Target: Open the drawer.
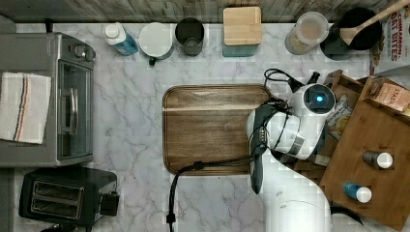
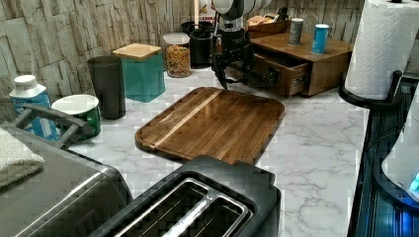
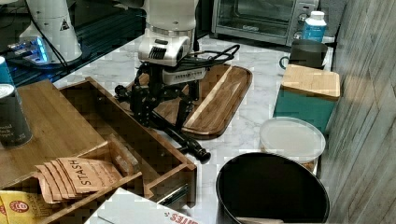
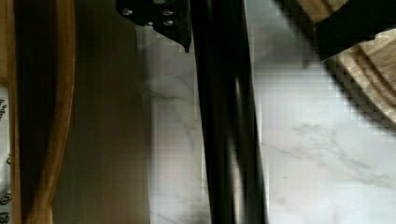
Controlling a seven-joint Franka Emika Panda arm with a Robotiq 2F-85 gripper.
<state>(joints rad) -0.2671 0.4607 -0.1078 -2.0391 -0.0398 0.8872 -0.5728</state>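
The brown wooden drawer stands pulled out from its cabinet, its inside open to view. Along its front runs the long black bar handle. My gripper hangs straight down over that handle, open, with one finger on each side of the bar. In the wrist view the handle passes between the two black fingers, closer to one of them, with the drawer front beside it. In the left view the gripper sits just ahead of the drawer front.
A flat wooden tray lies on the marble counter beside the arm, with a black cable across its edge. Jars and canisters line the back wall. A toaster oven and toaster stand at the top view's left. Tea packets lie in the cabinet.
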